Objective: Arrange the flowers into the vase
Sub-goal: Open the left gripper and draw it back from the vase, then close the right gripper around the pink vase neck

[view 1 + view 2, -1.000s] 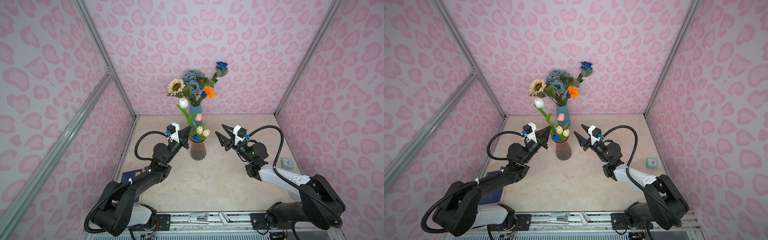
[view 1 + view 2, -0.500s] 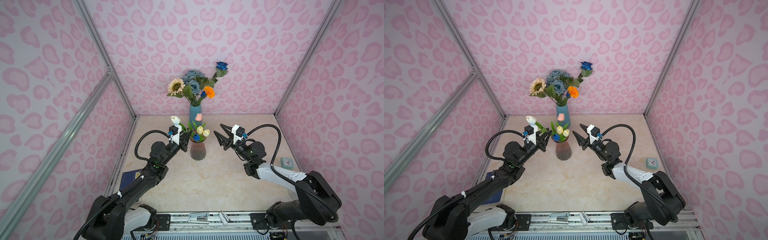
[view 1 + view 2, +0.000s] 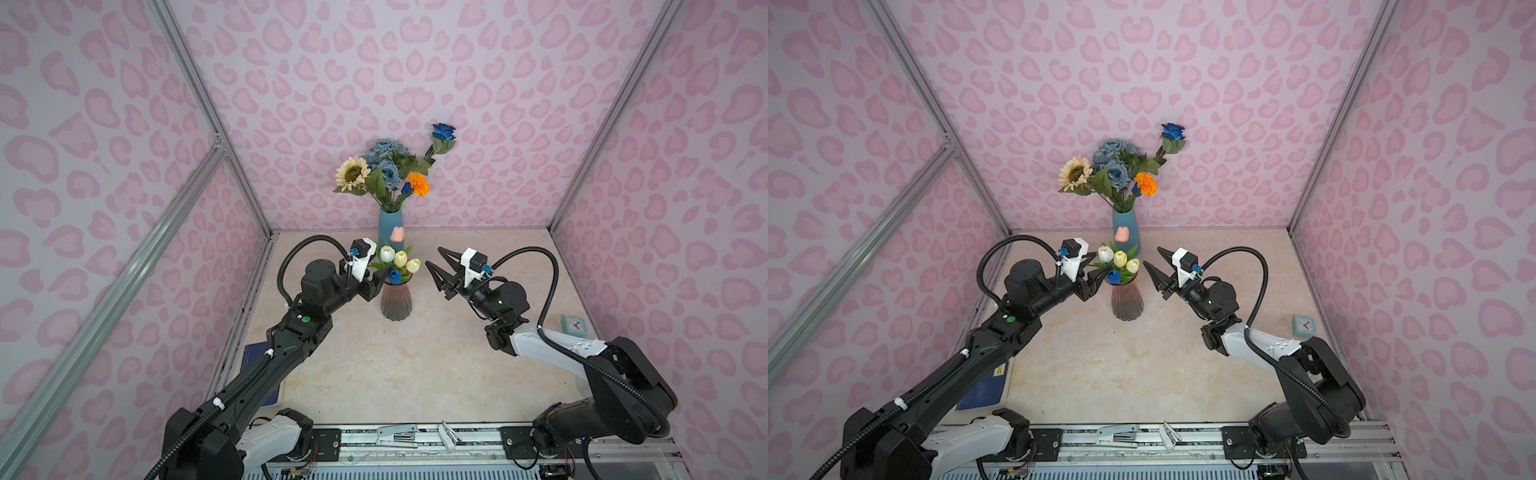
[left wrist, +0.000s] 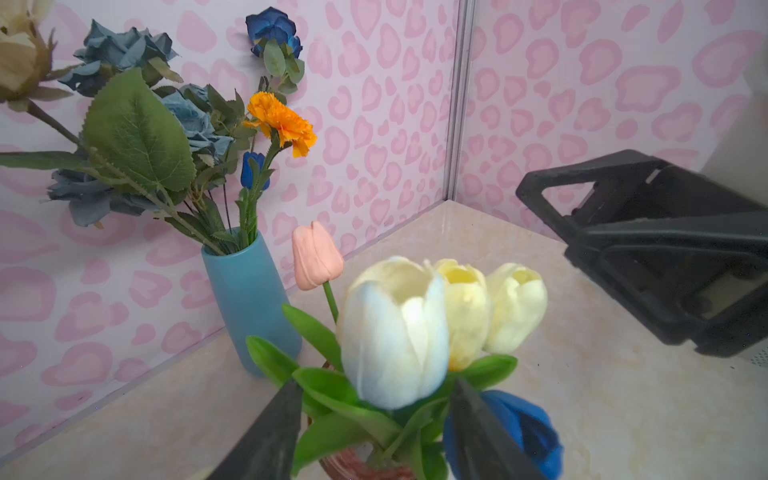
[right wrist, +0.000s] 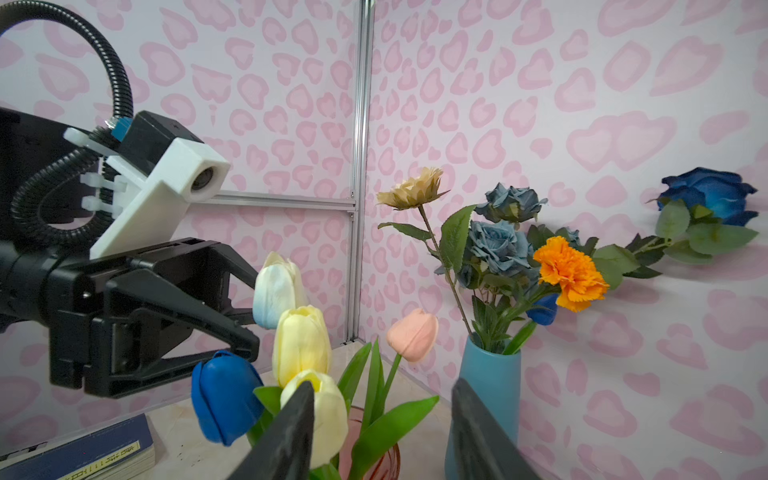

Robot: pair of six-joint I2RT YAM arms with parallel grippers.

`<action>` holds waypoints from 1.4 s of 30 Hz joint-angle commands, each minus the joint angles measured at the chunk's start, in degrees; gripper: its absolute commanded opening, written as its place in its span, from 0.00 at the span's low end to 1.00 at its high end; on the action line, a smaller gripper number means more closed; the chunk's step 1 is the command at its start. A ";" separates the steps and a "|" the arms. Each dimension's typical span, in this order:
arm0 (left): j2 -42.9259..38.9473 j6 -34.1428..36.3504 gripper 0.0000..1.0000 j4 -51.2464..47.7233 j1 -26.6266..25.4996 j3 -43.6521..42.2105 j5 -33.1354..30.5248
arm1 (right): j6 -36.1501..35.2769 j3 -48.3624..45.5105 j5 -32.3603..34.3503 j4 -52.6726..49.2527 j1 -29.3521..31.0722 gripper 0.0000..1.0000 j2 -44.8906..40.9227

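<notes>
Pink glass vase (image 3: 395, 301) mid-tabletop (image 3: 415, 365) holds the tulips (image 3: 401, 258), white tulip (image 3: 387, 253) included | my left gripper (image 3: 376, 286) half open astride its stem, gripping nothing | right gripper (image 3: 434, 257) part open, empty, beside vase | risk: I snag leaves (image 4: 324, 384) on withdrawal and tip the vase.

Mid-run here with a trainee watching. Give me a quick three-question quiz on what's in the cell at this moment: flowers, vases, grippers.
1. True or false: the pink tulip stands in the tall blue vase.
2. Which flower is closest to the left gripper? A) orange marigold B) white tulip C) bright blue rose
3. How many yellow tulips are in the ribbed pink vase?

Key
1. False: its stem runs down into the ribbed pink vase.
2. B: in the left wrist view the open jaws stand either side of the white tulip's base.
3. Two.
</notes>
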 commanded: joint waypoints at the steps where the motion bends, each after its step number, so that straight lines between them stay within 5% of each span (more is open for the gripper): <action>1: -2.37 1.70 0.59 -4.59 0.08 -0.23 -3.44 | 0.28 -0.35 0.10 2.45 0.14 0.53 -0.53; 12: -8.66 1.40 0.65 -0.13 0.42 -2.30 -9.00 | -0.58 -1.60 0.67 0.05 -0.54 0.56 -2.53; 18: -14.55 1.02 0.71 7.92 0.67 -8.49 -19.80 | -2.41 -4.22 4.04 -4.37 -1.95 0.66 -6.56; 26: -19.68 -2.16 0.91 11.35 1.72 -16.76 -27.35 | -4.64 -4.73 3.49 -17.83 -3.39 0.80 -10.30; 28: -20.65 -2.71 0.98 11.94 1.75 -19.34 -25.18 | -6.23 -5.99 0.97 -18.58 -2.14 0.81 -8.83; 35: -23.10 -5.50 0.97 8.40 1.78 -23.20 -21.75 | -7.69 -7.27 0.29 -16.32 4.73 0.81 0.36; 42: -22.91 -5.86 0.97 8.53 1.84 -23.33 -19.43 | -1.49 -2.55 -3.28 -1.35 5.09 0.83 13.85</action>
